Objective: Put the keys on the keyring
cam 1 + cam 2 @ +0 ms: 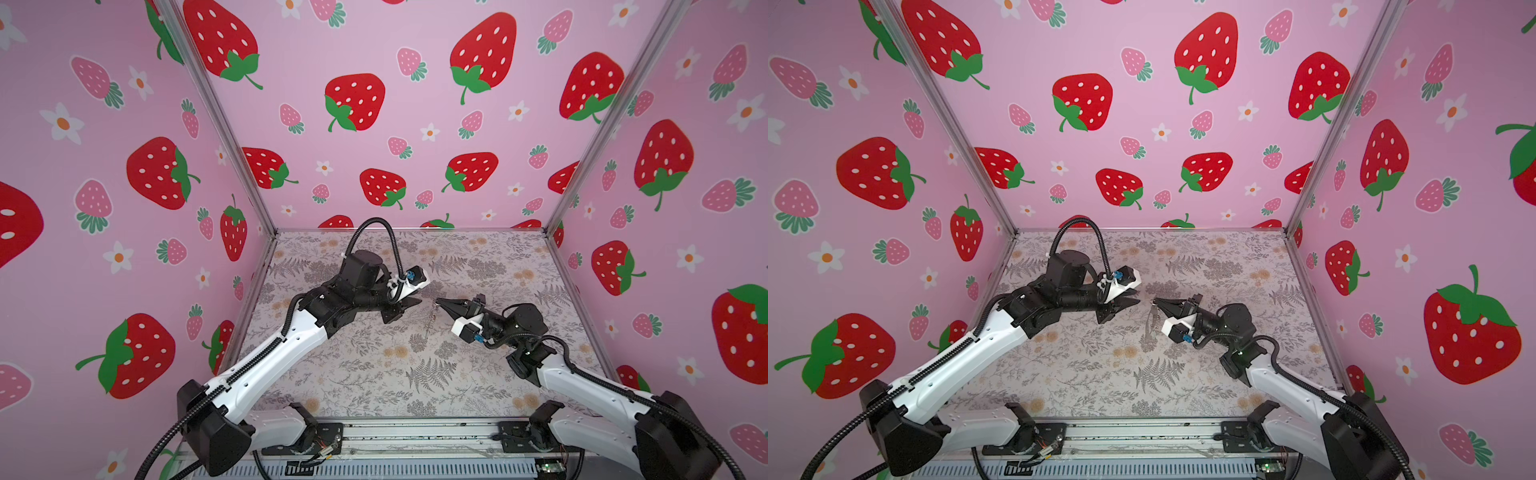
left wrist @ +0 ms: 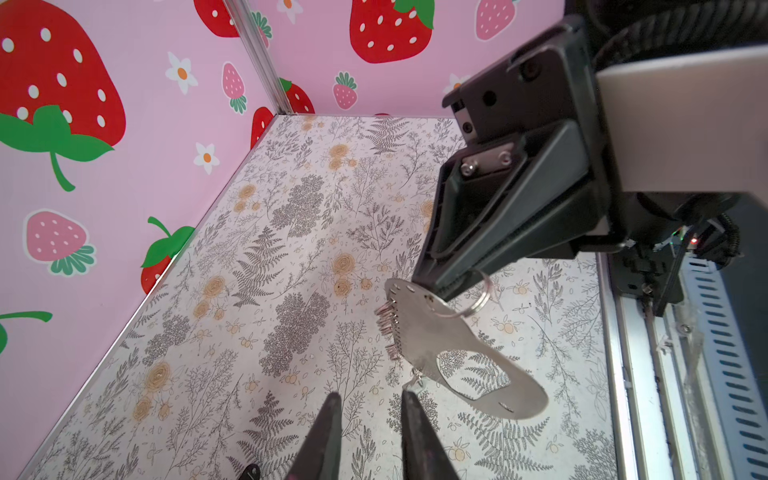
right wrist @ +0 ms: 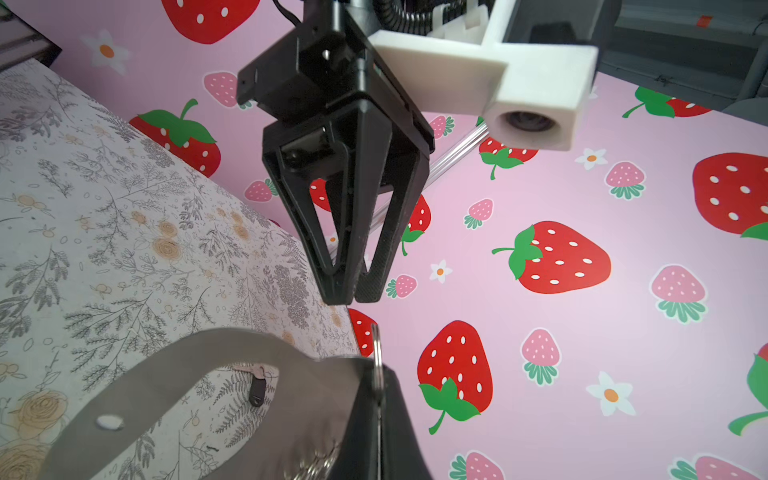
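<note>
While the right gripper (image 2: 432, 286) clamps one end of the keyring (image 2: 432, 336) above the floral table (image 2: 291, 249), left gripper (image 2: 370, 405) just beside it, jaws apart, black-headed key (image 3: 256, 392) lying on table beneath

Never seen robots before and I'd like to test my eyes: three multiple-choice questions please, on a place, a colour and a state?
1. Where is the keyring? A flat on the table; B hanging from the right end effector; C out of view.
2. The key on the table has a head coloured: A red; B black; C yellow.
3. The left end effector has fingers: A parted; B clamped on the keyring; C hidden.
Answers: B, its fingers pinch the top; B, dark against the pale table; A, a gap shows.
</note>
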